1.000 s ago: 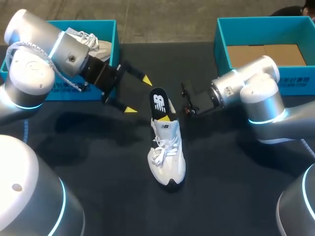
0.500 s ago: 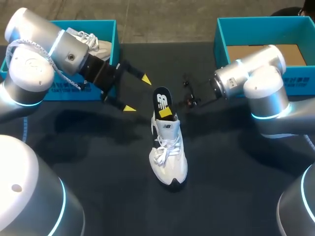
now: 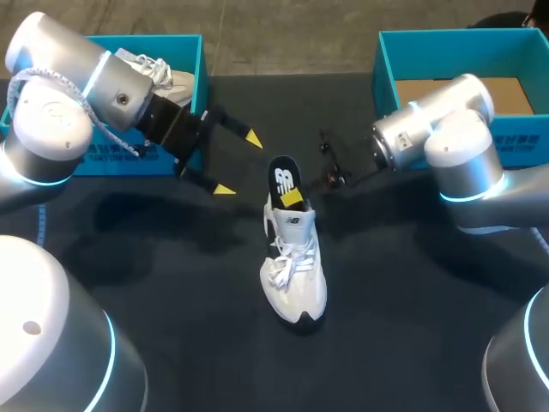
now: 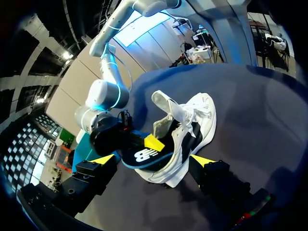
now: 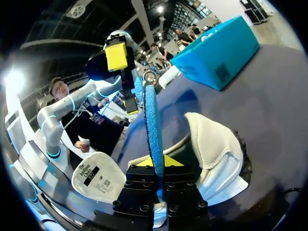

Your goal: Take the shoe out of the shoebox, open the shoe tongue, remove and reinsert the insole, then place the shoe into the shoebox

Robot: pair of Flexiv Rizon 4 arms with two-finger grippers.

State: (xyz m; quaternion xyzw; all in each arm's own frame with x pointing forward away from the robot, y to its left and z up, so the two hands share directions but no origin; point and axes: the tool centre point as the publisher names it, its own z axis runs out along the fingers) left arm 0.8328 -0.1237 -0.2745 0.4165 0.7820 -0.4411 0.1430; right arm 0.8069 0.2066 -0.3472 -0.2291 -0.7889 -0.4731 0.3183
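right gripper (image 3: 292, 199) clamped on insole (image 3: 279, 176), insole sticking up from white shoe (image 3: 293, 275) heel, left gripper (image 3: 239, 163) spread wide, empty, just beside insole

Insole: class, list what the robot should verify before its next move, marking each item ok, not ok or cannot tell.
1. Right gripper shut on insole: ok.
2. Insole clear of shoe: not ok, its lower end sits in the heel opening.
3. Left gripper open and apart from shoe: ok.
4. Shoe upright on its sole: ok.
5. Right box free for the shoe: ok, as far as the arm leaves it in sight.
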